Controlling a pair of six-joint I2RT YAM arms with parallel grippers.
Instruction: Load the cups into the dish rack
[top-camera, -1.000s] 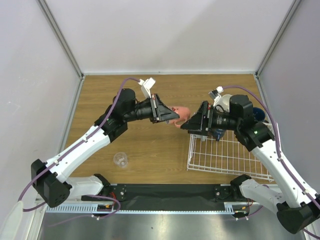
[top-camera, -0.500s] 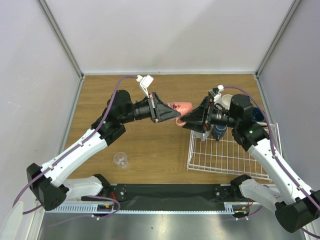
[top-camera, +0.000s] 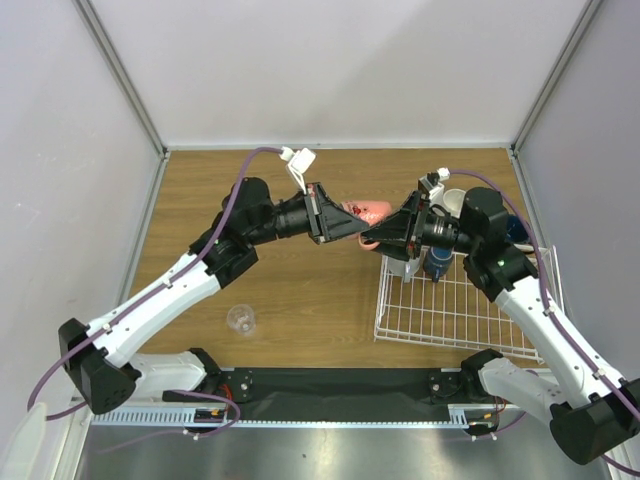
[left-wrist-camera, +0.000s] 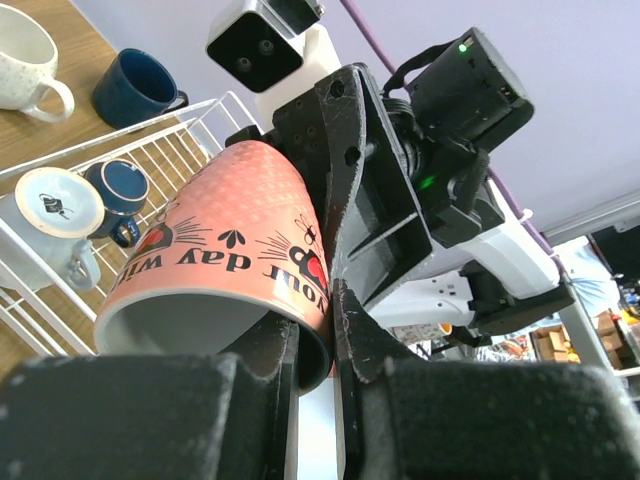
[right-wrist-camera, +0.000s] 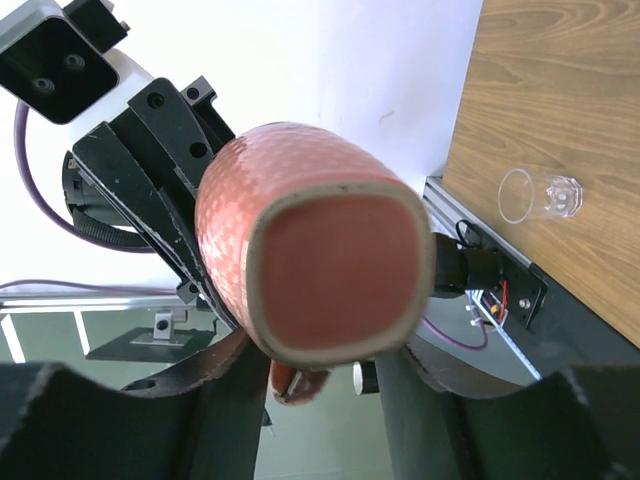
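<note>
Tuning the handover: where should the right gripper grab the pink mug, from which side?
By the handle of the pink mug, coming end-on from the base. The left gripper pinches the rim wall, leaving the closed end free, facing the right gripper.

From my seat the rack (top-camera: 470, 315) sits on the right half of the table (top-camera: 300, 290), close to the near edge. In its far left corner stands a bigger cup (top-camera: 400, 266), with a smaller cup (top-camera: 437, 262) just to its right. Behind the rack, on the table, are a back-left mug (top-camera: 452, 200) and, further right, a back-right mug (top-camera: 515, 228). Above the table, just beyond that far left corner of the rack, a raised mug (top-camera: 366, 213) lies on its side between the left gripper (top-camera: 350, 228), at its rim, and the right gripper (top-camera: 375, 238), around its handle. A glass (top-camera: 240, 319) lies well apart, near left on the table.
</note>
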